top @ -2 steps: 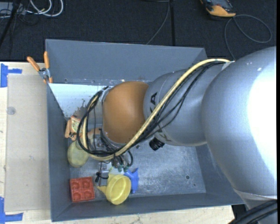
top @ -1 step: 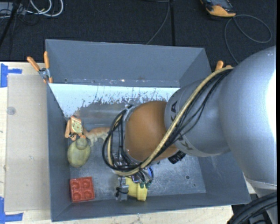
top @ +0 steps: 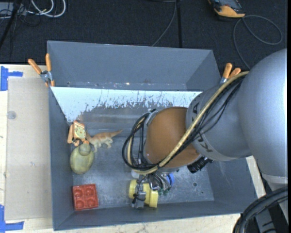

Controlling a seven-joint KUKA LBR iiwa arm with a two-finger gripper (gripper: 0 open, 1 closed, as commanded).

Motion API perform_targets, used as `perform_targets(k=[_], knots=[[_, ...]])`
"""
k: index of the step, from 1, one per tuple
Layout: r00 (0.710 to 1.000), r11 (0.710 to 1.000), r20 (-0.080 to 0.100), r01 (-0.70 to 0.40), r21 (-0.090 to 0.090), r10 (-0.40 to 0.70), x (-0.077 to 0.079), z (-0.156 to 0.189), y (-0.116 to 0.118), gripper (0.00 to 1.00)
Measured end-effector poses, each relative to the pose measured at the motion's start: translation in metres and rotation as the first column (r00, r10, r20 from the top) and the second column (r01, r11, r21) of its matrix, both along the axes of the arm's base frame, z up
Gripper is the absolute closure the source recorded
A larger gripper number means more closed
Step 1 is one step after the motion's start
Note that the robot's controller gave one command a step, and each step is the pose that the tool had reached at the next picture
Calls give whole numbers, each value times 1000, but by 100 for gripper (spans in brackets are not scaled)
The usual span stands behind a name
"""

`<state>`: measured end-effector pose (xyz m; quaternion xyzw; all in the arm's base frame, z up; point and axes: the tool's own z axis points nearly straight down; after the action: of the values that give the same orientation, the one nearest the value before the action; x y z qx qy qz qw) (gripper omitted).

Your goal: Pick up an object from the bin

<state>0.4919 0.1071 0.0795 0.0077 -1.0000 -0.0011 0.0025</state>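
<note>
My gripper (top: 156, 182) is low in the bin's front middle, partly hidden under the arm's wrist. Right below and left of it lies a yellow object, touching or nearly touching the gripper. A small blue piece (top: 170, 178) peeks out at the gripper's right side. Whether anything is held between the gripper's tips is hidden.
On the left lie a red studded brick (top: 85, 196) at the front, an olive-green pear-shaped bottle (top: 81, 160), a small orange and cream patterned piece (top: 78, 132) and a tan toy dinosaur (top: 104, 139). The arm with its orange cover and cables fills the right side.
</note>
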Motion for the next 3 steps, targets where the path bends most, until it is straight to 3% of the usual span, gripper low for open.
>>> perform_targets(k=[1, 2, 3], knots=[[998, 998, -1, 57, -2, -57, 0, 20, -28, 0], [1000, 1000, -4, -6, 2, 6, -7, -9, -69, 100], [1000, 1000, -4, -5, 2, 5, -7, -9, -69, 100]])
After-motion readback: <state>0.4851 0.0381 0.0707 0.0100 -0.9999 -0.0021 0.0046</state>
